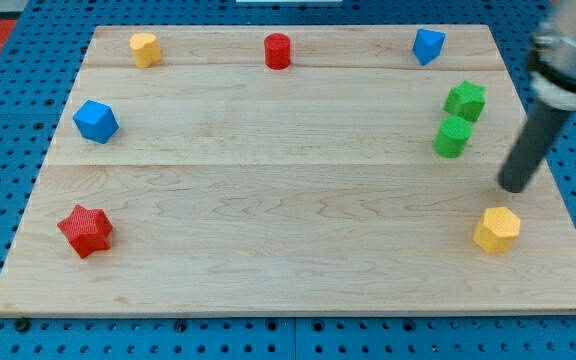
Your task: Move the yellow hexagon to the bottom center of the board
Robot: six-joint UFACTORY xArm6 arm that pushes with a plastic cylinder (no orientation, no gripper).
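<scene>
Leaning in from the view's upper right corner, the arm ends in a straight dark rod, blurred at its upper part, that slants down toward the view's left. My tip (pixel 514 186) stands on the table (pixel 268 230) near the right edge, just above the yellow hexagon (pixel 497 230) and apart from it, with a narrow strip of bare wood between them. As for a hand, none exists on this rig: the rod grasps nothing and touches no block.

That yellow hexagon sits in the bottom right corner of the table, close to the right edge and a little in from the bottom edge. To its left the whole lower middle of the wood lies open as far as the red star (pixel 86 230) near the bottom left corner.

Up the right side, a green star-like block (pixel 465 101) and a green cylinder-like block (pixel 453 137) stand touching or nearly so, left of and above my tip. Along the top edge are a second yellow block (pixel 145 49) at the left, a red cylinder (pixel 278 51) in the middle and a blue block (pixel 428 46) toward the right. Another blue block (pixel 96 121) sits by the left edge, above the red star
</scene>
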